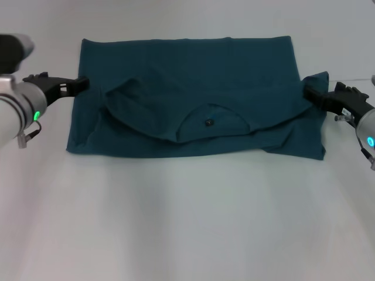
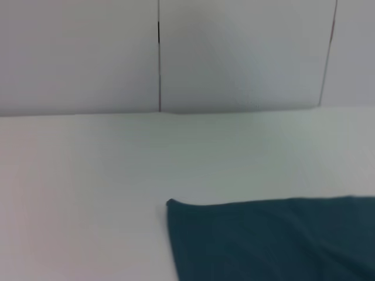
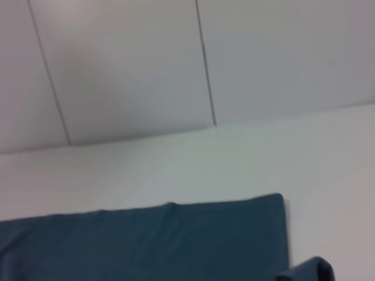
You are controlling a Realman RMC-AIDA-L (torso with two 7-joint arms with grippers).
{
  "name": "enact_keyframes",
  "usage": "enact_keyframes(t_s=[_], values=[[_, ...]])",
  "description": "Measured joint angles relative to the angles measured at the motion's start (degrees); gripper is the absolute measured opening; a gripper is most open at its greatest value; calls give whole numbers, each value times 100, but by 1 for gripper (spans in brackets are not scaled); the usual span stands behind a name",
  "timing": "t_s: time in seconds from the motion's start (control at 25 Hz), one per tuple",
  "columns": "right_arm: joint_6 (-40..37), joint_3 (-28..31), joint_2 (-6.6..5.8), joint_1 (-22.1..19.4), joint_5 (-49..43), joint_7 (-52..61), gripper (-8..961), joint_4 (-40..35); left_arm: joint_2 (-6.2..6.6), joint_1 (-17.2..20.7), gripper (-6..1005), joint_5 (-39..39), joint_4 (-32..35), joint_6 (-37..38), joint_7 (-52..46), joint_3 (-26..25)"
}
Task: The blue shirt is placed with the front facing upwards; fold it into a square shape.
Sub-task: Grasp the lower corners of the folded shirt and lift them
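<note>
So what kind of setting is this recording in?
Probably a lab or test bench: a plain white table, a bare panelled wall, and only the blue shirt between the left gripper and right gripper.

The blue shirt [image 1: 193, 93] is lying on the table [image 1: 187, 222], with the left gripper [image 1: 79, 85] at its left edge and the right gripper [image 1: 310, 93] at its right edge.

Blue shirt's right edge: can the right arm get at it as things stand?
Probably yes. The right gripper sits at the blue shirt where its side edge bunches, with only bare table around. The left gripper is at the opposite edge, out of the way.
</note>
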Motion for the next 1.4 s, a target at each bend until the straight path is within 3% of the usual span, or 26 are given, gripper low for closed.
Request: enact_keyframes(t_s=[0.16, 0.32, 0.64, 0.88, 1.04, 1.24, 1.4], values=[[-351, -67, -8, -114, -30, 32, 871, -6, 57, 341, 903, -505, -469, 773, -3, -81], [-472, -267, -9, -205, -48, 255, 871, -32, 146, 733, 902, -1099, -927, 2041, -5, -211], [-761, -1339, -3, -789, -50, 1463, 871, -703, 246, 1184, 902, -1234, -1241, 3712, -5, -560], [-1489, -1949, -29, -1433, -146, 2397, 870, -1458, 354, 1388, 901, -1186, -1281, 4156, -14, -561], [-1596, -2158, -64, -1767, -967, 3755, 870, -2305, 408, 1483, 901, -1186, -1317, 4298, -145, -569], [-1787, -2116, -102, -1924, -2369, 5268, 870, -3119, 426, 1539, 901, -1186, -1330, 4278, -316, -572], [-1884, -1994, -107, -1960, -2615, 5528, 870, -3236, 432, 1559, 901, -1079, -1369, 4328, -318, -502]])
